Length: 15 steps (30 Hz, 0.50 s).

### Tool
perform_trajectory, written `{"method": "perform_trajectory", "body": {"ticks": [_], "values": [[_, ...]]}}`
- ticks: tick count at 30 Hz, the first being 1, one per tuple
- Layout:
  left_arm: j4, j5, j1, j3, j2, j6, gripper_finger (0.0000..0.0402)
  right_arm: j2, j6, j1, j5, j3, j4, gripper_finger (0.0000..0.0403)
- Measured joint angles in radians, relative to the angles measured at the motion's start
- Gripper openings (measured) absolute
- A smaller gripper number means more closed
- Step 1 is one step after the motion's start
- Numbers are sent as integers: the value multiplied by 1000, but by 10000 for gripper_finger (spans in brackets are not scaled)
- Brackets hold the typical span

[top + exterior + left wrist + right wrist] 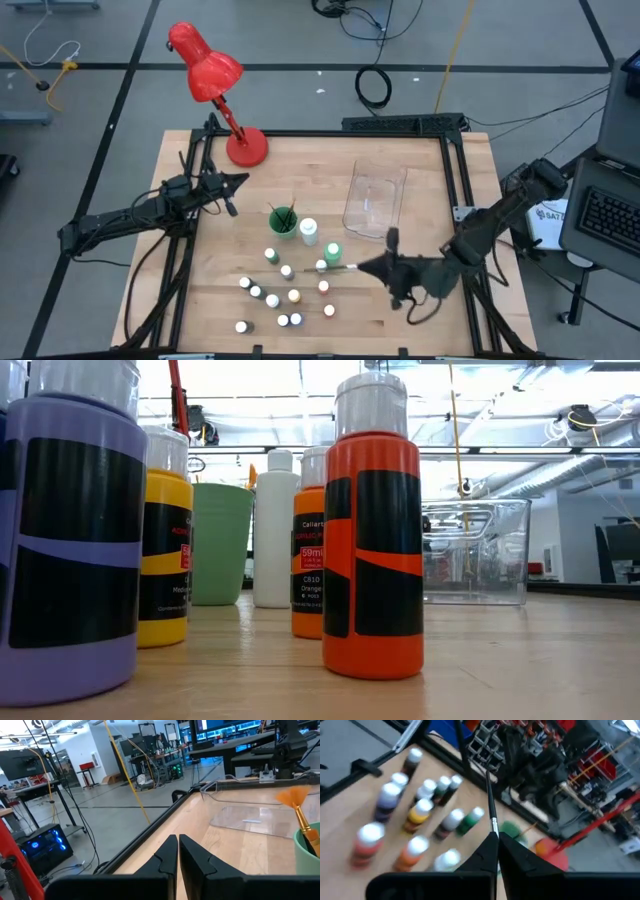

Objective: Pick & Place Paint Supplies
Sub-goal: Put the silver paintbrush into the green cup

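That orange bottle [371, 530] up front isn't your worry; your right gripper [496, 839] is clamped on a paintbrush [490, 802] poking ahead over the bottles. Keep it level heading to the green cup [282, 222]. Left gripper [177, 842] sits closed, waiting beside that cup.

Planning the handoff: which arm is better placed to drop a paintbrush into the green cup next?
Right: its gripper is already shut on a paintbrush. The left gripper, though close to the green cup, is shut and holds nothing.
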Motion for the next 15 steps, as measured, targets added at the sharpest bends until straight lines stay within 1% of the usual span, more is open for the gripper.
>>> {"method": "perform_trajectory", "body": {"ticks": [4, 6, 9, 12, 14, 15], "values": [[-8, 0, 0, 0, 0, 17, 21, 83, -125, -143, -87, 205, -156, 1], [-24, 0, 0, 0, 0, 18, 21, 150, -173, -206, -94, 330, -215, 1], [-30, 0, 0, 0, 0, 17, 21, 253, -225, -274, -124, 510, -368, 1], [-35, 0, 0, 0, 0, 3, 21, 375, -225, -338, -141, 673, -572, 1], [-45, 0, 0, 0, 0, -4, 21, 449, -210, -372, -140, 743, -706, 1], [-50, 0, 0, 0, 0, -5, 21, 486, -208, -386, -140, 772, -747, 1]]}}
